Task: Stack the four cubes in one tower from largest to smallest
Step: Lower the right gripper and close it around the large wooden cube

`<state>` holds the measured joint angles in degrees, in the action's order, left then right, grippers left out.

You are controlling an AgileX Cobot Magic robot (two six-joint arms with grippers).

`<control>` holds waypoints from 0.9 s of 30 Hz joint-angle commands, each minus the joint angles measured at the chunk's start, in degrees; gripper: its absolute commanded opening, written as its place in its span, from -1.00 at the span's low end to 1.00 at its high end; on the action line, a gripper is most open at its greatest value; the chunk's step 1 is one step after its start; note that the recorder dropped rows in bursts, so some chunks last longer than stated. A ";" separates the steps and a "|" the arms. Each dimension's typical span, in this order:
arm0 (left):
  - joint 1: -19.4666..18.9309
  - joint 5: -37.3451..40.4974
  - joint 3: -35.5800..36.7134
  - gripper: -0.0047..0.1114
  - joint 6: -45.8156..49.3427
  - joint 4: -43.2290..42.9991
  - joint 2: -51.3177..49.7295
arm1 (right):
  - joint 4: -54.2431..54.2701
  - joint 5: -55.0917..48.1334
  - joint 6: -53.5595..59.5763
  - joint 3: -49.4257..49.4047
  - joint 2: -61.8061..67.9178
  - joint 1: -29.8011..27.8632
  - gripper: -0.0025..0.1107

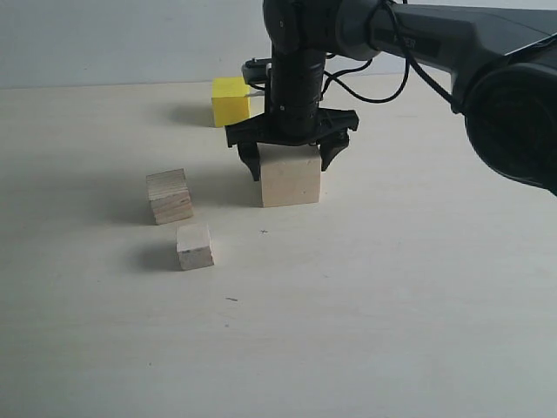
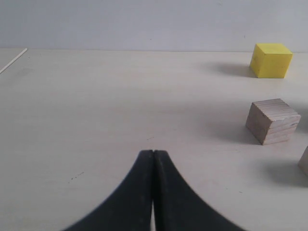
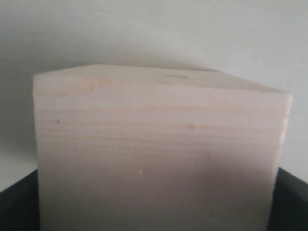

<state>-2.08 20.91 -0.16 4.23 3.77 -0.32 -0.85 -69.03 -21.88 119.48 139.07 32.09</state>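
I'd have the right gripper (image 1: 291,168), jaws apart astride the large pale cube (image 1: 290,185), drop lower and close squarely, with the yellow cube (image 1: 230,100) at eleven o'clock.

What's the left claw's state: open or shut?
Shut. The left claw shows both fingers pressed together in its wrist view, nothing between them.

Exterior camera looks down on the large cube (image 1: 290,177); right wrist camera nearly touches it; left skims the counter (image 2: 96,110).
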 commanded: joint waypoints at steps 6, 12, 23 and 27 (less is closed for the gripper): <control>0.30 -0.65 0.16 -0.92 -0.23 -0.02 0.32 | 0.85 1.29 1.20 0.44 -0.47 -0.07 0.62; 0.30 -0.65 0.16 -0.92 -0.23 -0.02 0.32 | 0.85 1.49 -0.58 0.44 -0.47 -0.07 0.62; 0.30 -0.65 0.16 -0.92 -0.23 -0.02 0.32 | 0.85 3.02 -1.80 0.44 -0.26 -0.07 0.62; 0.30 -0.65 0.16 -0.92 -0.23 -0.02 0.32 | 0.85 3.42 -1.80 0.44 -0.26 -0.07 0.62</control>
<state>-2.08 20.91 -0.16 4.23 3.77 -0.32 0.00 -66.76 -23.57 119.48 139.07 32.09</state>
